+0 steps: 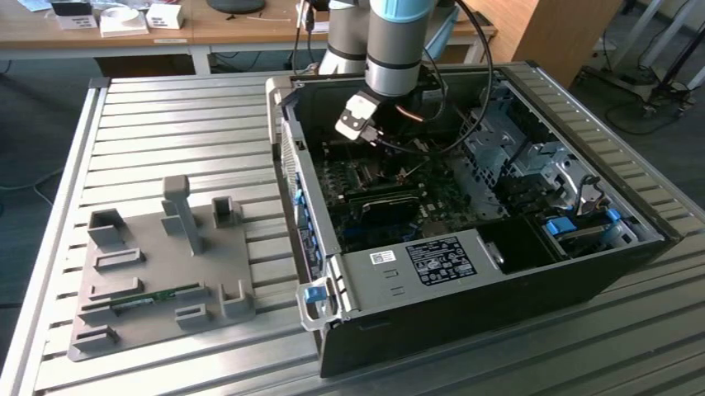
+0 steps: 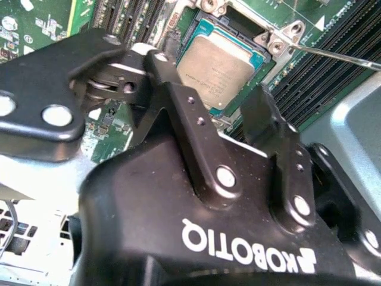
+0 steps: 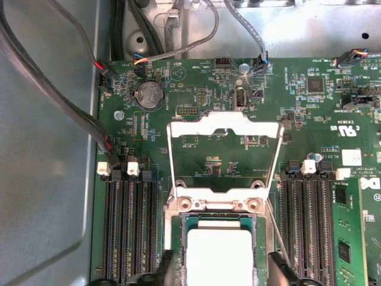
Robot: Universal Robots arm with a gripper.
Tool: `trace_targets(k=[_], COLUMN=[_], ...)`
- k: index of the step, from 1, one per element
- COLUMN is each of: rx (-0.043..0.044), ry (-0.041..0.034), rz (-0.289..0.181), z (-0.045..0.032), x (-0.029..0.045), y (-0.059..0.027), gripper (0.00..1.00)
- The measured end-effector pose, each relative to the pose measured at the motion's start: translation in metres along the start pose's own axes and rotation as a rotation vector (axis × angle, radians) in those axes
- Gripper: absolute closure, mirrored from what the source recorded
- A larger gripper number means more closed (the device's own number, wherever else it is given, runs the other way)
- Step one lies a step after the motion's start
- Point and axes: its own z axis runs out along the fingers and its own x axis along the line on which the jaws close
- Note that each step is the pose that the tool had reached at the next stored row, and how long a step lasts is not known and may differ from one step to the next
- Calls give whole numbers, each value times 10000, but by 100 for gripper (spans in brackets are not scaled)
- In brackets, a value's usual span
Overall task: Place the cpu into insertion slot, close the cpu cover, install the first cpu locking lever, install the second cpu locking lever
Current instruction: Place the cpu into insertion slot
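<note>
Sitting flat in its square slot (image 3: 220, 222), the shiny grey cpu (image 3: 219, 256) lies inside the black pincer (image 3: 220, 271), which is spread wide. The thin silver cover (image 3: 223, 122) stands open. The round arm (image 1: 395, 41) reaches straight down.

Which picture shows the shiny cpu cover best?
The first wrist view: the whole cpu cover lies swung open. The second wrist view catches its hinge end; the exterior view is too far to tell.

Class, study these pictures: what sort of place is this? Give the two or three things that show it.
Probably a robotics lab or workshop: a robot arm reaches into an open computer case on a slatted metal table, with a cluttered wooden desk behind.
</note>
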Motion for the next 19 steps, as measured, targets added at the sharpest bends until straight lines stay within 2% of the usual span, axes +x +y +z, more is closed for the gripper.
trace_targets(k=[1,2,3,9,15,19], rx=[0,0,-1,1,-1,-3], ry=[3,3,4,1,4,7], rz=[0,0,0,0,0,0], z=[0,0,1,-5,-114,-128], x=[0,0,1,1,-1,-1], y=[0,0,0,1,7,9], gripper=[35,35,42,42,42,42])
